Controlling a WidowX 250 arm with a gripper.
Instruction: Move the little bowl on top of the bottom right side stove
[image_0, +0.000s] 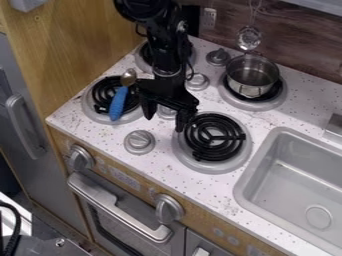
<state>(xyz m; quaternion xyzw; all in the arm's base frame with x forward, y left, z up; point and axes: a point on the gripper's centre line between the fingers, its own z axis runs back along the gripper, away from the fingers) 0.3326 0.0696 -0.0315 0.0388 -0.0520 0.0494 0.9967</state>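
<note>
Nearest the camera, at the lower left, a black cable (15, 225) curves beside a dark grey surface (53, 247). Toward the counter's back edge, the small silver metal bowl (250, 90), deep and pot-like, sits upright on the back right burner (272, 102). In front of that burner, the front right one, with a black coil in a round grey pan (210, 167), lies bare between the bowl and the counter's front edge. To its left, the black two-finger gripper (164, 121) hangs over the middle of the stove, its fingers spread apart. A spoon with a blue handle (119, 104) lies over the front left burner (91, 112), near the counter's left edge. Behind the gripper is the back left burner (141, 62), partly hidden by the arm. Round grey knobs (139, 142) stand among the burners. At the counter's right side, a grey rectangular sink (267, 172) is set in with a round drain (319, 217). Below the front edge, two large silver knobs (169, 208) flank the oven's long metal handle (117, 207). Against the brown wall behind, a shiny metal utensil (248, 37) hangs above the bowl.
</note>
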